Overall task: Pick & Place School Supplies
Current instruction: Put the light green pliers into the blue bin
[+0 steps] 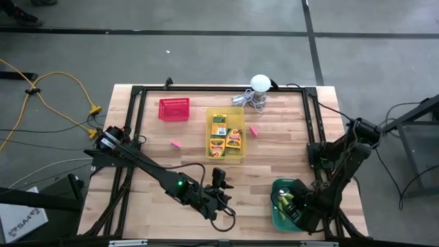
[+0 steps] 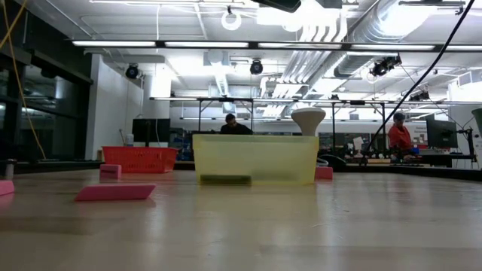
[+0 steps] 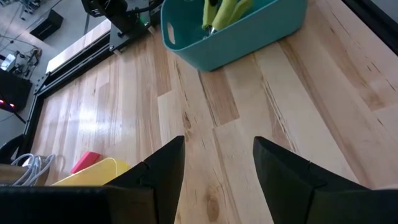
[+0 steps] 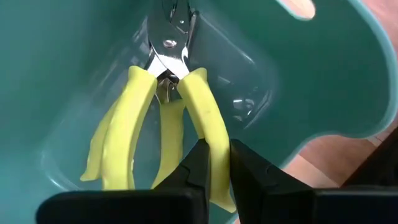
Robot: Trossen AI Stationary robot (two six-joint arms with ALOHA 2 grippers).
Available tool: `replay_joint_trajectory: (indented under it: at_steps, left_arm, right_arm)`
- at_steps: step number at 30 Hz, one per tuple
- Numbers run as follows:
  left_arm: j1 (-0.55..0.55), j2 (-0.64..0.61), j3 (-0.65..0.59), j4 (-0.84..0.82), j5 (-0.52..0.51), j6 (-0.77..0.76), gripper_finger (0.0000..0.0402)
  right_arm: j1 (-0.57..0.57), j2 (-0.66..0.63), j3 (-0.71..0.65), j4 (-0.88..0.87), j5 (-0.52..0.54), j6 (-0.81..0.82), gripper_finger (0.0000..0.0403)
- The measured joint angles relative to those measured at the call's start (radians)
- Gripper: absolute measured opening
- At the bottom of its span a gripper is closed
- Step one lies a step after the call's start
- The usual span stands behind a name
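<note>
Yellow-green pliers (image 4: 163, 118) lie in the green bin (image 1: 287, 204) — the right gripper (image 4: 214, 163) pinches 1 handle. Left gripper (image 3: 217, 168) gapes empty; 3 crayon boxes (image 1: 225, 135) fill the yellow bin (image 1: 210, 127).

Bright, even light falls from ceiling strip lamps (image 2: 226, 44) seen in the low view. The wooden desk (image 1: 274, 158) shows pale glare streaks and only soft, short shadows. Up close, the green bin (image 4: 323, 81) glints, and the right tool (image 4: 214, 163) looks blurred.
</note>
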Motion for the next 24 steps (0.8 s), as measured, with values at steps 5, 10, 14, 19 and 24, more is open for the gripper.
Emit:
replay_joint_trajectory:
  at_steps: [5, 10, 14, 19, 24]
  left_arm:
    - [0.0, 0.0, 0.0, 0.0, 0.0, -0.002, 0.0182]
    - [0.0, 0.0, 0.0, 0.0, 0.0, -0.003, 0.0182]
    - [0.0, 0.0, 0.0, 0.0, 0.0, -0.003, 0.0182]
    - [0.0, 0.0, 0.0, 0.0, 0.0, -0.003, 0.0182]
    - [0.0, 0.0, 0.0, 0.0, 0.0, -0.003, 0.0182]
  right_arm:
    - [-0.002, 0.0, 0.0, 0.007, -0.008, -0.006, 0.0044]
    - [-0.001, 0.001, 0.0, 0.024, -0.02, -0.007, 0.0061]
    - [-0.001, 0.001, 0.0, 0.034, -0.017, -0.008, 0.007]
    - [-0.001, 0.001, 0.0, 0.049, -0.013, -0.025, 0.0079]
    - [-0.001, 0.001, 0.0, 0.064, -0.006, -0.058, 0.0092]
